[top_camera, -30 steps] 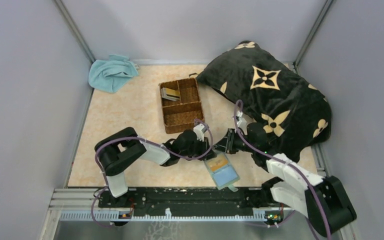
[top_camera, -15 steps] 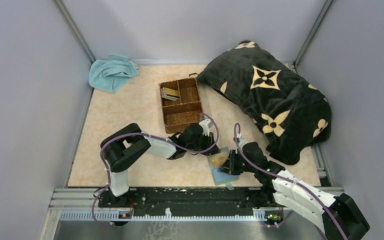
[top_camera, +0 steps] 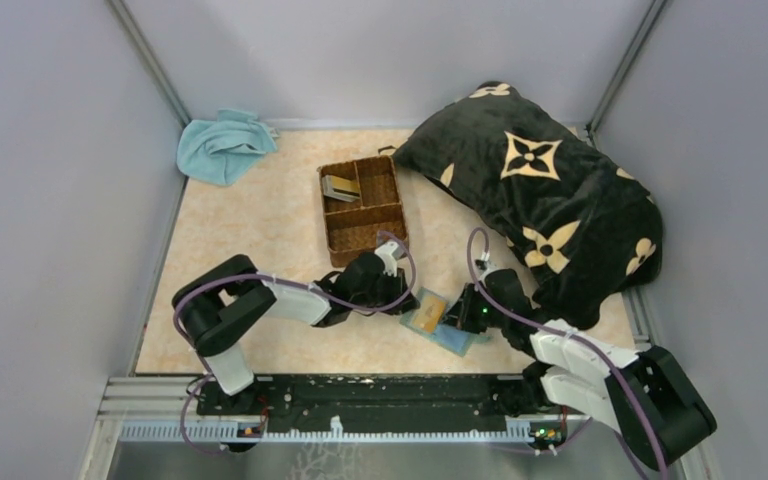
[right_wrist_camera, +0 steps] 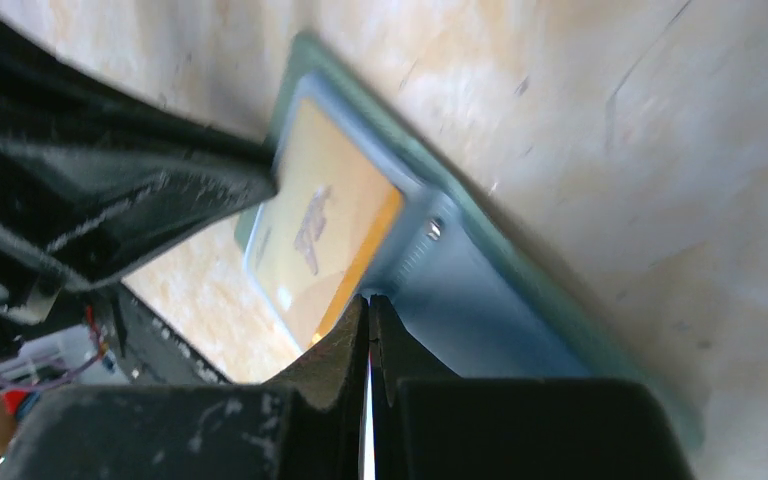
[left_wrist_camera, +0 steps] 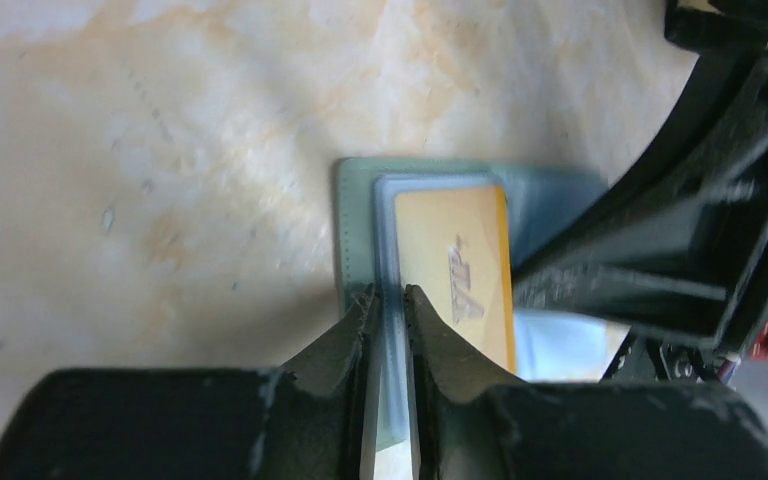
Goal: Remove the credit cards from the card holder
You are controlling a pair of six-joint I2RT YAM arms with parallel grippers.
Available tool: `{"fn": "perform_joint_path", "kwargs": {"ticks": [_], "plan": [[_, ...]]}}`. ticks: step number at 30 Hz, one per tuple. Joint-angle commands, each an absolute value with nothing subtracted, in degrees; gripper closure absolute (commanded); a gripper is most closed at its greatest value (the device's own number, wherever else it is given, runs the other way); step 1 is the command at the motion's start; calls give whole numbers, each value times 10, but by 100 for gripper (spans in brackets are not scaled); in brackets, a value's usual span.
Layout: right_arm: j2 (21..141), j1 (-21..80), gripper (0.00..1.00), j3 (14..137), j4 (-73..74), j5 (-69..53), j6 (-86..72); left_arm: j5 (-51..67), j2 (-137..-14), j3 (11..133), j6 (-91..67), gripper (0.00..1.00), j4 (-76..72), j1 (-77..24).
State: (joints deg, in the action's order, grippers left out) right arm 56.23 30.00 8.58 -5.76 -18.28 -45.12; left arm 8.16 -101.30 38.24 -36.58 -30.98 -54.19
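The card holder (top_camera: pixel 457 338) lies open on the table, near the front. A tan-gold credit card (top_camera: pixel 425 318) sits in its left pocket. My left gripper (top_camera: pixel 403 303) is at the holder's left end. In the left wrist view its jaws (left_wrist_camera: pixel 388 298) are closed to a narrow gap on the pale blue pocket edge of the holder (left_wrist_camera: pixel 355 230), beside the gold card (left_wrist_camera: pixel 455 270). My right gripper (top_camera: pixel 463 318) is shut and empty. Its tips (right_wrist_camera: pixel 370 300) are at the holder's blue inner pocket (right_wrist_camera: pixel 480 300), by the gold card's edge (right_wrist_camera: pixel 320 230). More cards (top_camera: pixel 340 187) lie in the basket.
A brown wicker three-part basket (top_camera: pixel 324 212) stands just behind the left gripper. A large black pillow (top_camera: pixel 540 190) with gold flowers fills the right side. A light-blue towel (top_camera: pixel 222 145) lies at the back left corner. The two grippers are close together over the holder.
The right gripper came down from beside the pillow onto the holder. The holder has turned, and its gold-card half now points left. The left gripper has shifted slightly left and back.
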Motion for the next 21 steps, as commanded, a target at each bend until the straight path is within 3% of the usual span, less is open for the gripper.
{"fn": "perform_joint_path", "kwargs": {"ticks": [1,10,19,21], "plan": [[592,269,100,127,-62,-138,-388,56,-996,328,-365,79,-240,-538],[653,263,100,190,-83,-178,-359,50,-960,285,-389,79,-256,-538],[534,263,100,173,-27,-198,-358,72,-879,309,-358,79,-218,-521],[507,263,90,161,-31,-209,-360,115,-871,319,-351,78,-231,-513]]}}
